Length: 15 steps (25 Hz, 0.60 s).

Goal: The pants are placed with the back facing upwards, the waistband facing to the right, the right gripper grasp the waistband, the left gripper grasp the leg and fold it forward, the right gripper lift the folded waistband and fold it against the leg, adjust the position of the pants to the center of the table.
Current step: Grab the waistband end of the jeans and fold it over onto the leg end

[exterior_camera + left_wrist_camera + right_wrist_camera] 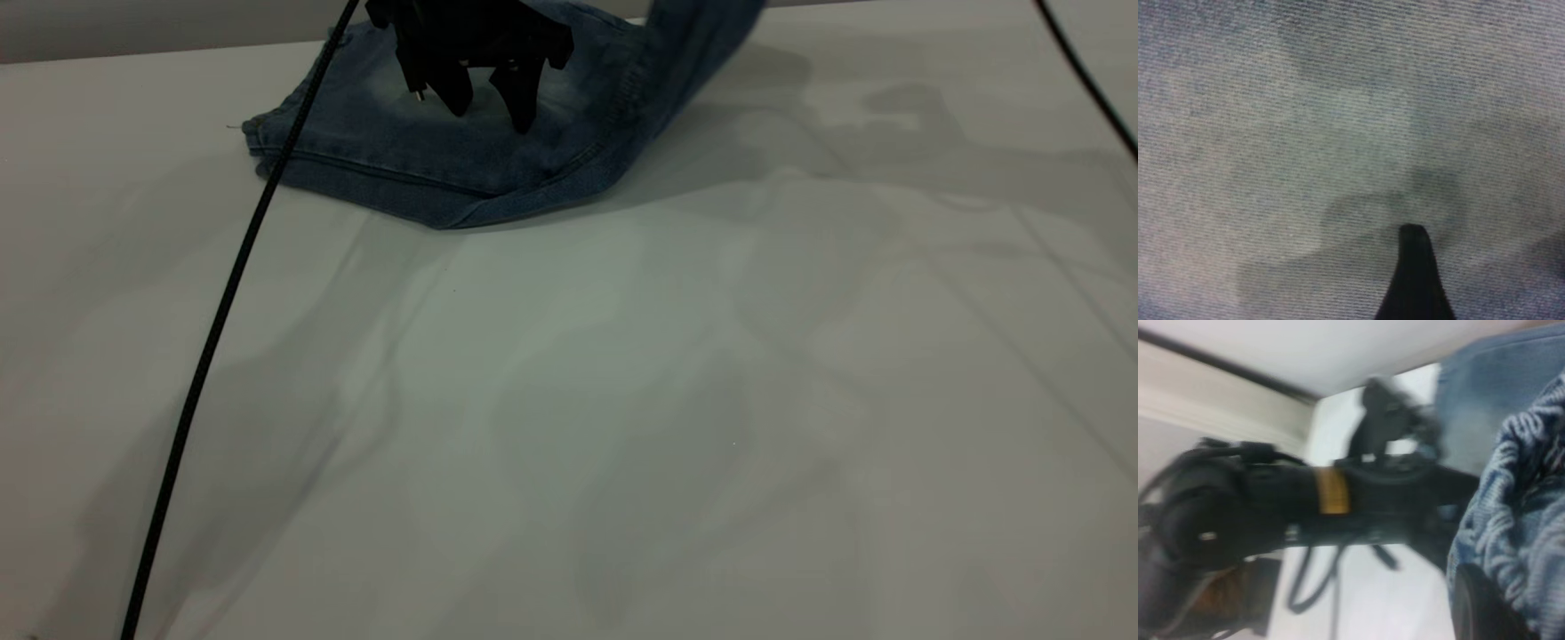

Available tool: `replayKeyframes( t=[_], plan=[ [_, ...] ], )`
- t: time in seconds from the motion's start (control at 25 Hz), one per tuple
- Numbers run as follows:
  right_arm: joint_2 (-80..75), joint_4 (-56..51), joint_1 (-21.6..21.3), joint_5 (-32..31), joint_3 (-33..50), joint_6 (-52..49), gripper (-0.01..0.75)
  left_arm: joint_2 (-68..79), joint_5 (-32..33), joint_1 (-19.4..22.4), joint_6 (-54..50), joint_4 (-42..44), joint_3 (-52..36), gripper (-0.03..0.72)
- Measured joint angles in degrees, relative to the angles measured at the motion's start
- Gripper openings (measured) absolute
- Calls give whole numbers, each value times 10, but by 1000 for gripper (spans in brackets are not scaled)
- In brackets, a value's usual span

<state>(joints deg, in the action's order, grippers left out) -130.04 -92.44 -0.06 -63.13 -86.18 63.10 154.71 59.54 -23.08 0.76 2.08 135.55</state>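
Left hand (487,105) open over the pants (418,151); right hand lifts the waistband (1518,520)

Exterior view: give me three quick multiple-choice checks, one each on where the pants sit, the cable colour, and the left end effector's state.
1. Where do the pants lie on the table?
A. at the far edge
B. in the middle
C. at the near edge

2. What colour is the cable crossing the left side?
A. white
B. black
C. red

3. How is the left end effector?
A. shut on the fabric
B. open, fingertips down on the denim
C. parked off the pants

Answers: 1 A, the denim lies by the table's far edge; 2 B, it is a thin black line; 3 B, two spread fingers stand apart over the pale patch. The right end effector has denim bunched at it.
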Motion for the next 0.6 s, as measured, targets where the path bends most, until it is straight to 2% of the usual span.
replayKeyframes(
  t=[0.24,0.4,0.6],
  plan=[
    [3,-44,36,-22,-6,1,90,0,-5,0,0,-6,0,488],
    [4,-51,42,-23,-7,1,90,-2,-2,0,0,-6,1,488],
    [4,-51,42,-20,-7,0,90,-24,33,2,6,-1,9,488]
  ],
)
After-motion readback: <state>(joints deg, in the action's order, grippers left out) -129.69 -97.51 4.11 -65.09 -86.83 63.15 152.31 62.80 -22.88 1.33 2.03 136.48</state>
